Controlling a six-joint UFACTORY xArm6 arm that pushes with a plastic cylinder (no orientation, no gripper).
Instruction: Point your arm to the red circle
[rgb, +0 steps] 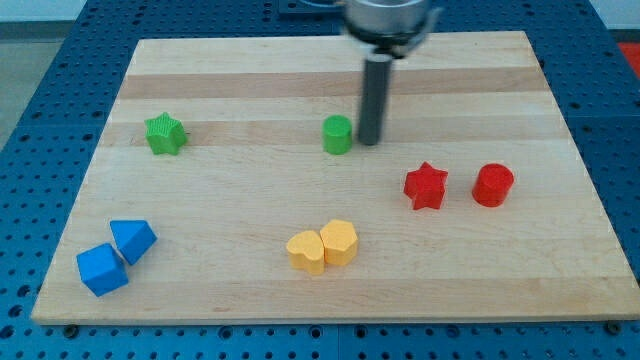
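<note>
- Pale wooden board (330, 70) lies on a blue perforated table (40, 110); eight small blocks sit on the board
- my tip (369, 141) rests on the board in the far middle, at the end of the dark rod that comes down from the top of the view; it ends in no pincer, so nothing is clenched or grasped; the tip stands just right of the green cylinder (337, 134), very close, though whether they touch I cannot tell
- red circle (493, 185), a short round block, sits on the right side of the board, nearer than the tip and well apart from it; the red star (426, 185) lies just left of it with a small gap, between it and the tip's side
- green star (165, 133) sits far left, level with the green cylinder and well apart from it
- two yellow blocks, the left yellow block (306, 251) and the right yellow block (339, 241), touch each other near the middle
- blue cube (102, 269) and blue wedge-shaped block (133, 240) touch at the near left corner
</note>
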